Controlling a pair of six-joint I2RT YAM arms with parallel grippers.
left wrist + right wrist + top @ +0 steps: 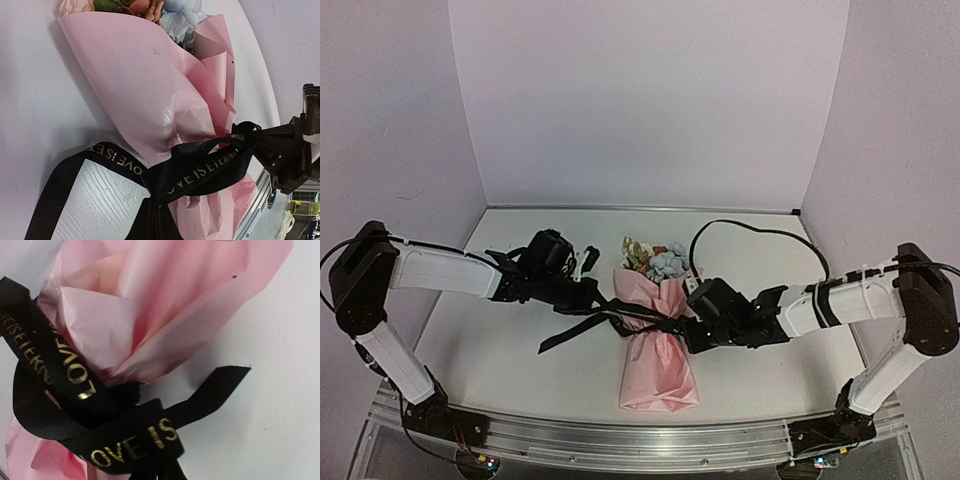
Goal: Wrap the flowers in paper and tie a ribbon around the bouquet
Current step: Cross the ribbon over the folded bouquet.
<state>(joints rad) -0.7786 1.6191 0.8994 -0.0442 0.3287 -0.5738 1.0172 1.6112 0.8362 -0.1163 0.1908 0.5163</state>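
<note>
Left tool (592,297) and right tool (689,325) each clamp ribbon (620,318) ends, flanking bouquet (660,370) waist mid-frame; bouquet axis runs top-bottom.

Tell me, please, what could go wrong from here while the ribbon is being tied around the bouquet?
1. The ribbon sits in a loose loop that stands off the paper, so the knot may end up slack or slide along the bouquet.
2. The left gripper and right gripper are both shut on the ribbon. An uneven pull could drag the bouquet sideways or crumple the thin paper.
</note>
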